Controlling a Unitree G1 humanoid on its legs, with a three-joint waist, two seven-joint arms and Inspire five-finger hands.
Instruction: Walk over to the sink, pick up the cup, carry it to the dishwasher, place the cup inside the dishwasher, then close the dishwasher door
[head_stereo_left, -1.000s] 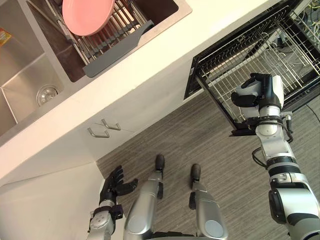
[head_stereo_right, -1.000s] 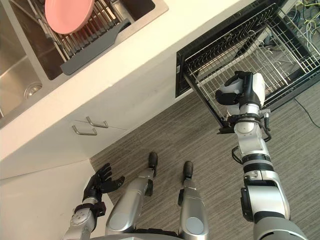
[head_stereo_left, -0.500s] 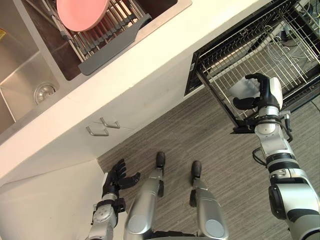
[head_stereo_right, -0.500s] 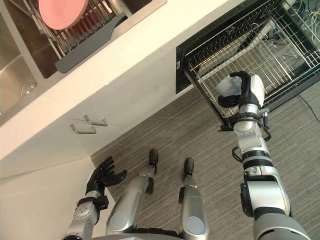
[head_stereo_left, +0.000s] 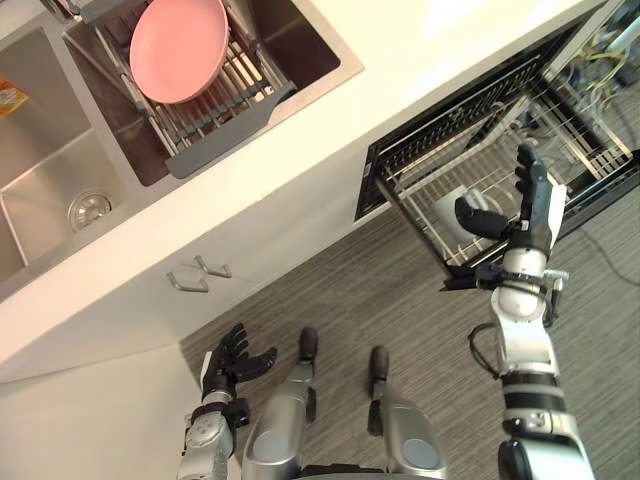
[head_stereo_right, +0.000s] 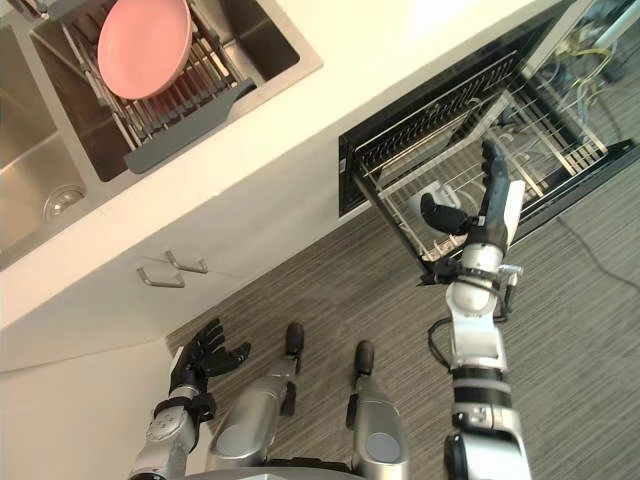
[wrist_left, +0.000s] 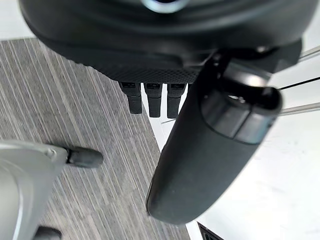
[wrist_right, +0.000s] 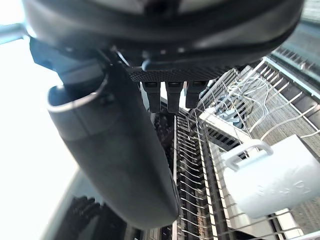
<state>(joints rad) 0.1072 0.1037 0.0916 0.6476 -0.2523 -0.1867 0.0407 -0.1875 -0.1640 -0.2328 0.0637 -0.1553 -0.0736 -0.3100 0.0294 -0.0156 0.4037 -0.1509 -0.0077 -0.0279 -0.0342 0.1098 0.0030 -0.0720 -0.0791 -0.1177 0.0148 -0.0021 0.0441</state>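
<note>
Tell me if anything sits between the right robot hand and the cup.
Nothing visible does. The cup sits in the dishwasher rack, and the right robot hand is open right beside it, fingers straight.

Pink plate (head_stereo_left: 178, 48) rests in grey dish rack (head_stereo_left: 230, 128); cabinet handles (head_stereo_left: 215, 272) below white counter (head_stereo_left: 420, 50).

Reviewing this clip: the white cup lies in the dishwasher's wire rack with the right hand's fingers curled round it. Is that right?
Not quite. The white cup does lie in the dishwasher's wire rack, but the right hand is open: its fingers are straight and apart from the cup. The right wrist view shows this.
</note>
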